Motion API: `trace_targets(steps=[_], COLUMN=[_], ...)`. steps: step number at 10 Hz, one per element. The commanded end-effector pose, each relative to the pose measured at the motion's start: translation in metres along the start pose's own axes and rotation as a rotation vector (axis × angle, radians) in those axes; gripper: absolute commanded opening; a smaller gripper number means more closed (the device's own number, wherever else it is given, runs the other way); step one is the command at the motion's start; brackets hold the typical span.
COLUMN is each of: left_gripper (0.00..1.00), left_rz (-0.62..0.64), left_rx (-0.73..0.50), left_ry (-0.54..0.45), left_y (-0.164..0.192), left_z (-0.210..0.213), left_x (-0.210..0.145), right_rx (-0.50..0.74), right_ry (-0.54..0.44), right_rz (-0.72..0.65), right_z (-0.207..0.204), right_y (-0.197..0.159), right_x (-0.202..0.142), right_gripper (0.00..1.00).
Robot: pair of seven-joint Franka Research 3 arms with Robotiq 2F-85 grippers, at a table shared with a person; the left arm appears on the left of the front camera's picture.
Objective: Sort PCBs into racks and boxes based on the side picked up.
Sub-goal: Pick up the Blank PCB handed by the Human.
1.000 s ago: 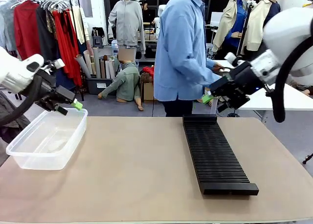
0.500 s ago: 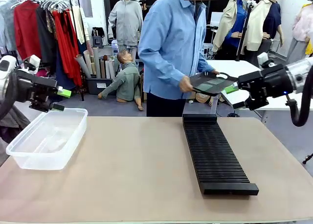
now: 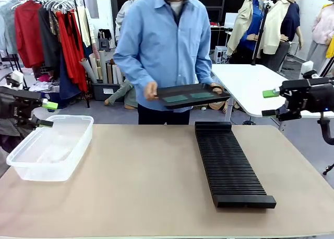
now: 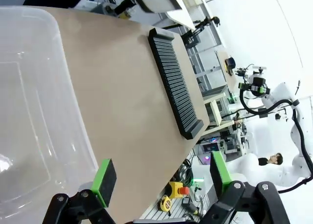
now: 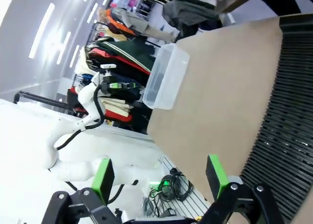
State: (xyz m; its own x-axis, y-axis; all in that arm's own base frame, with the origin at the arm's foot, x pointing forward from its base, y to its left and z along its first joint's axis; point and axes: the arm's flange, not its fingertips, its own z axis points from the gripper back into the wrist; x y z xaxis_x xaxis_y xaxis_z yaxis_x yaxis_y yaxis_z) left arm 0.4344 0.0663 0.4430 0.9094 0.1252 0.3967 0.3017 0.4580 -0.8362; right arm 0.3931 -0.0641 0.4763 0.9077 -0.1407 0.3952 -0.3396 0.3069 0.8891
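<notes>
I see two PCBs (image 3: pixel 176 98) green side up, flat in the tray (image 3: pixel 193 104) the person holds. Black slotted rack (image 3: pixel 229 163) lies lengthwise right of centre on the worktop (image 3: pixel 146 176). Clear box (image 3: pixel 49 147) sits upright at its left edge.

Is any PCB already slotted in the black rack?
No, the rack holds no board; two green PCBs lie on the tray the person holds.

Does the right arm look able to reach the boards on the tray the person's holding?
Probably yes: the right gripper is open, and nothing stands between it and the boards on the tray.
</notes>
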Motion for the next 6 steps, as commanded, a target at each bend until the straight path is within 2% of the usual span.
trace_targets(steps=[1, 3, 6], left_gripper=[1.0, 1.0, 1.0], left_rz=[-0.028, -0.029, -0.034], left_rx=[-0.015, -0.008, 0.0], left_ry=[-0.051, -0.104, -0.118], left_y=[-0.004, -0.006, -0.008], left_z=[0.002, 0.01, 0.013], left_x=[-0.004, -0.001, 0.005], right_rx=[0.045, 0.044, 0.077], right_ry=[-0.028, -0.014, -0.032], right_rz=[0.009, -0.014, -0.007], right_z=[0.008, 0.012, 0.016], right_y=[-0.014, -0.021, -0.02], right_x=[-0.003, -0.006, -0.006], right_gripper=[1.0, 1.0, 1.0])
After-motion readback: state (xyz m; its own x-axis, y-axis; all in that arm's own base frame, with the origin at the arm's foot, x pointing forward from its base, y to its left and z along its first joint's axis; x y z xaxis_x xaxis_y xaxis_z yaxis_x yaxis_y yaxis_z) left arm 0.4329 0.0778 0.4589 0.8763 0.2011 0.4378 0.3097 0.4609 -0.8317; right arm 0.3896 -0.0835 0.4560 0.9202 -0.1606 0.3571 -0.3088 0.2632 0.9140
